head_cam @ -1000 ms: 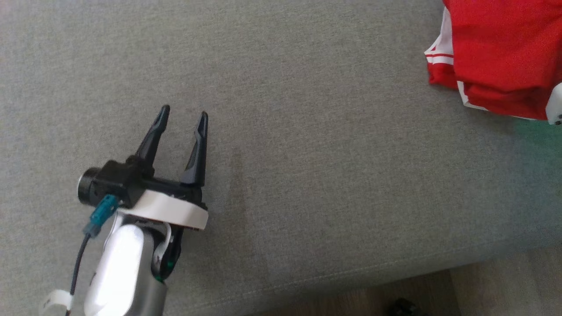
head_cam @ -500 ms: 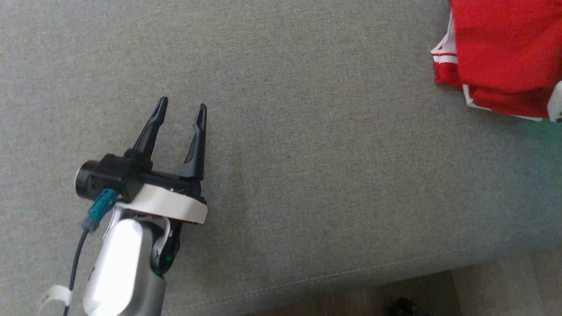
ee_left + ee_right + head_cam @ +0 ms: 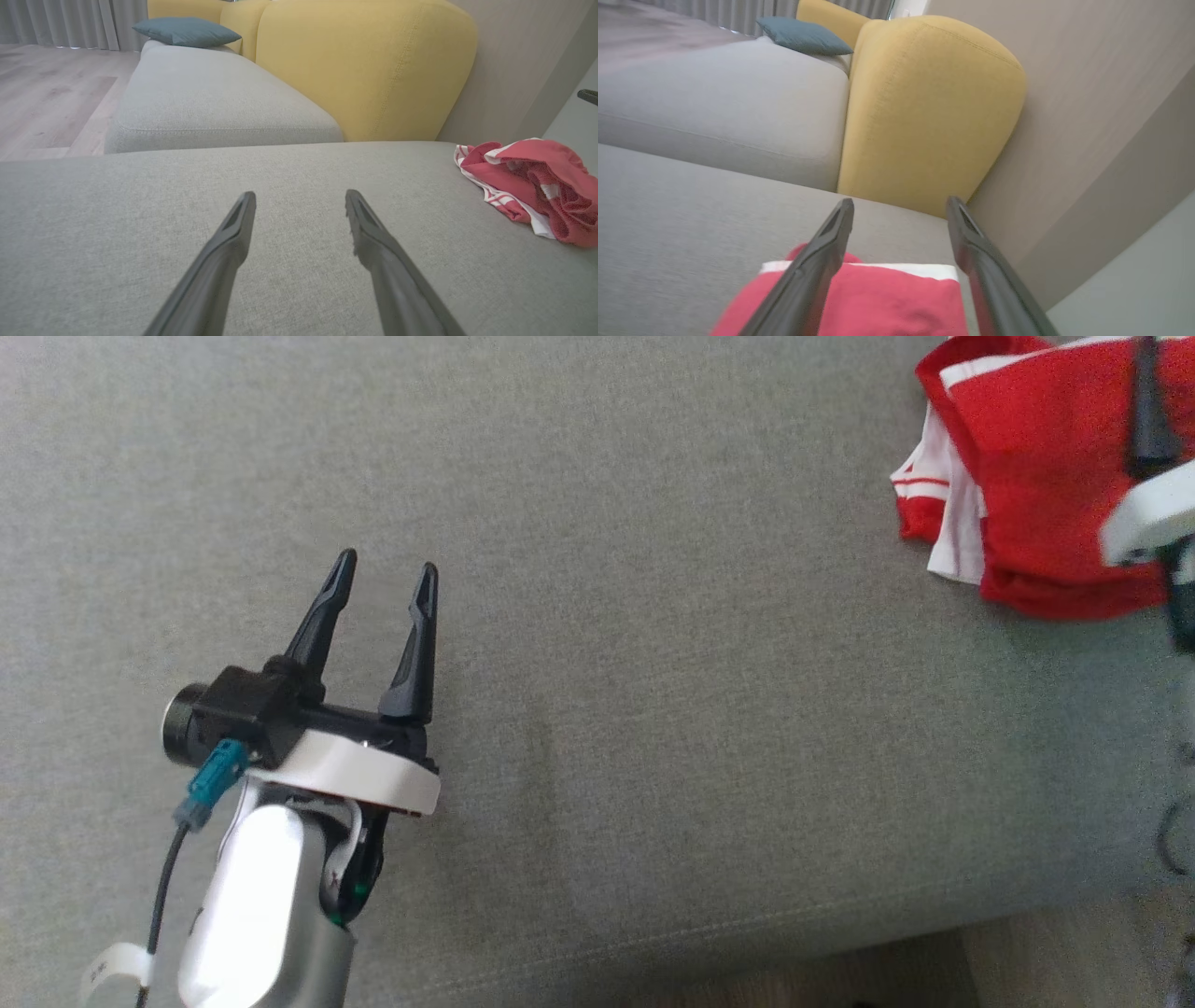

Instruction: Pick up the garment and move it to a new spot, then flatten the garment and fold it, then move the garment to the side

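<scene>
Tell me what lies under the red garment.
The red garment lies bunched on the grey cushion, which shows beside it. Whatever sits beneath its folds is covered.

1. The right gripper (image 3: 901,204) is spreading its fingers wide over the red garment (image 3: 1036,495), having been closed a second ago.
2. The garment is settling into a looser heap, a white-trimmed edge showing on top.

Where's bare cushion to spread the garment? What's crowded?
Bare: the wide grey cushion stretch between the left gripper and the red garment, down to the front seam. Crowded: the right corner, where the right gripper hangs over the garment.
</scene>
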Controlling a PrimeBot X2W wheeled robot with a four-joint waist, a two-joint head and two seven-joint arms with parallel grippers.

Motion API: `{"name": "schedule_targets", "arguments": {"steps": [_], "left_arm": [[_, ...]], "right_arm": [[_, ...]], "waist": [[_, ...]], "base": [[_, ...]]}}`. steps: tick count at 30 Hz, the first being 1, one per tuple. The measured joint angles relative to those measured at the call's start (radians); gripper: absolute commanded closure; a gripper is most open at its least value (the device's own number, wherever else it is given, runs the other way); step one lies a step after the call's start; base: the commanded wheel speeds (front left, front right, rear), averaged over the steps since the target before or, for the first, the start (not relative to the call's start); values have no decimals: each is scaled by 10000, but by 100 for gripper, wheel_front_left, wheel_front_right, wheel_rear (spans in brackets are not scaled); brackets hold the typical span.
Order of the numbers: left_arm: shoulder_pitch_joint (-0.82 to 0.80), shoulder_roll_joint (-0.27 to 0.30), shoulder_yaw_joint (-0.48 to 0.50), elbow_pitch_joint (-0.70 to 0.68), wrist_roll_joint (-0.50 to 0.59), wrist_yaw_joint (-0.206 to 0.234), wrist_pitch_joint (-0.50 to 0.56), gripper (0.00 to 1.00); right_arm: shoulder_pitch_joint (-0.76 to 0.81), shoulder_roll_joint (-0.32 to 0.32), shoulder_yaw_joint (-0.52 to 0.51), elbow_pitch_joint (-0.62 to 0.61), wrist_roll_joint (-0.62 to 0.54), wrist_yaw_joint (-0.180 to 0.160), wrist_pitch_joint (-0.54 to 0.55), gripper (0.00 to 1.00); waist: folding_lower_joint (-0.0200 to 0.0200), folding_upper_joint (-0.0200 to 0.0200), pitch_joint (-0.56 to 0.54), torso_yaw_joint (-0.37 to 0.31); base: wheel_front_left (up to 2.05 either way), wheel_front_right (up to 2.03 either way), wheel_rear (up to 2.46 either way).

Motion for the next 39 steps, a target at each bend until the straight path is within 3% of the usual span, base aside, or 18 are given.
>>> {"name": "schedule_targets", "arguments": {"steps": [13, 22, 29, 39], "left_arm": [[981, -12, 2, -242, -583, 395, -2, 0], [2054, -6, -29, -268, -815, 736, -2, 0], [2599, 0, -36, -324, -911, 953, 0, 0], [2705, 2, -123, -633, -959, 1091, 0, 0]], "right_arm": [[2835, 2280, 677, -1507, 1578, 0, -1661, 0], [5162, 2500, 949, -2194, 2830, 0, -1837, 0], [6431, 2556, 1162, -2897, 2941, 0, -1837, 0], [6761, 2571, 1139, -3139, 2964, 0, -1837, 0]], "waist": [[0, 0, -1713, 559], [0, 0, -2813, 1047], [-1, 1, -3223, 1218], [0, 1, -3340, 1300]], "base": [[0, 0, 0], [0, 0, 0], [0, 0, 0], [0, 0, 0]]}}
